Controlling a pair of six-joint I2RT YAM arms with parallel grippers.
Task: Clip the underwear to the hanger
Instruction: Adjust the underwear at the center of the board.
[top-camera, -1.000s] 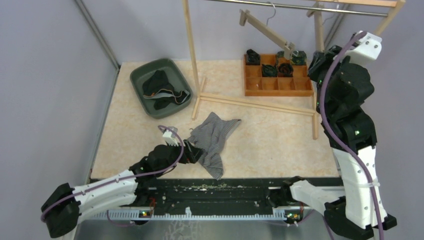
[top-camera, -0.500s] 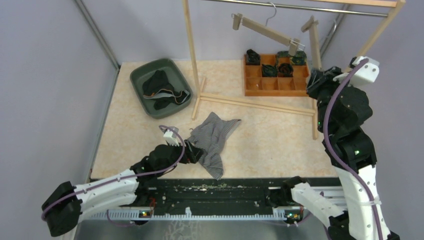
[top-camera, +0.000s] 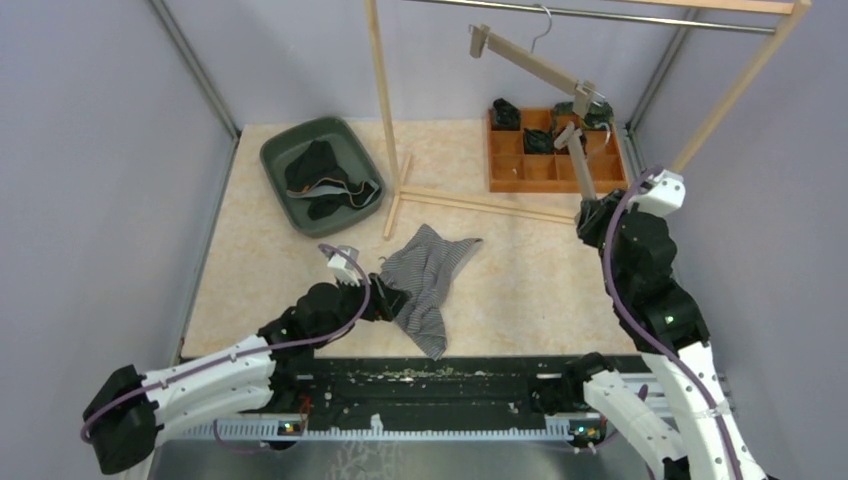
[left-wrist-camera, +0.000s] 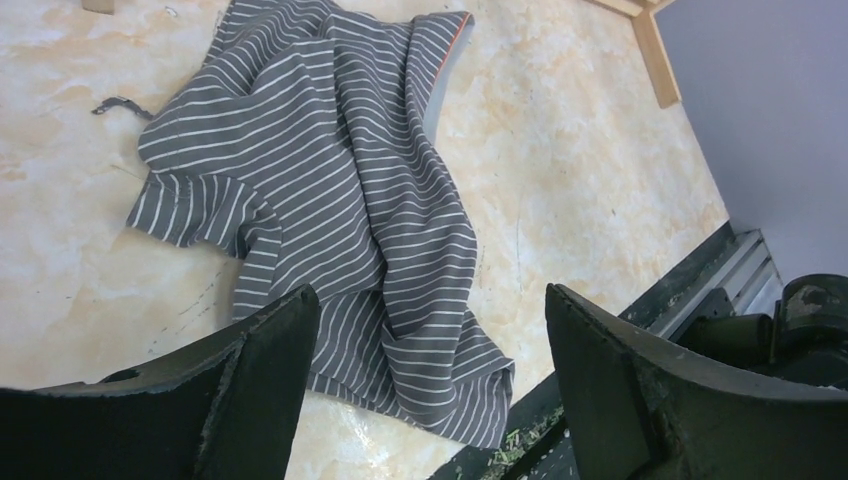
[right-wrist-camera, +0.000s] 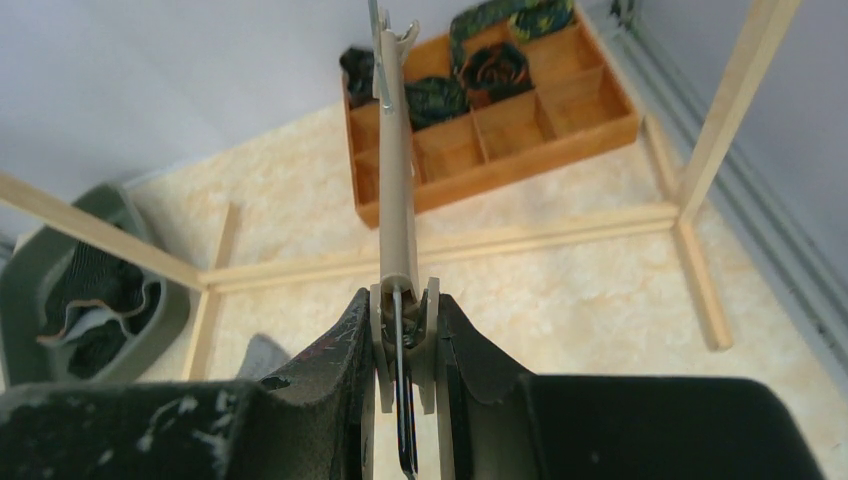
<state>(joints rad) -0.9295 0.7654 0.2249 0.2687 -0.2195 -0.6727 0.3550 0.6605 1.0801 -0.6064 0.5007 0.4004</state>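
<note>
Wooden rack's floor bar (top-camera: 510, 208) between striped underwear (top-camera: 425, 275) and compartment box (top-camera: 530, 187)

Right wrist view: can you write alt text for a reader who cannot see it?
The right hand is shut on the clip end of a wooden hanger, whose arm runs up and away from the camera. Beyond it sit an orange compartment tray holding rolled items and, at left, a green bin with dark clothing.

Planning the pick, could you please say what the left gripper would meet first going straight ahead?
Probably the striped underwear, lying directly ahead of the left gripper; depth is unclear.
</note>
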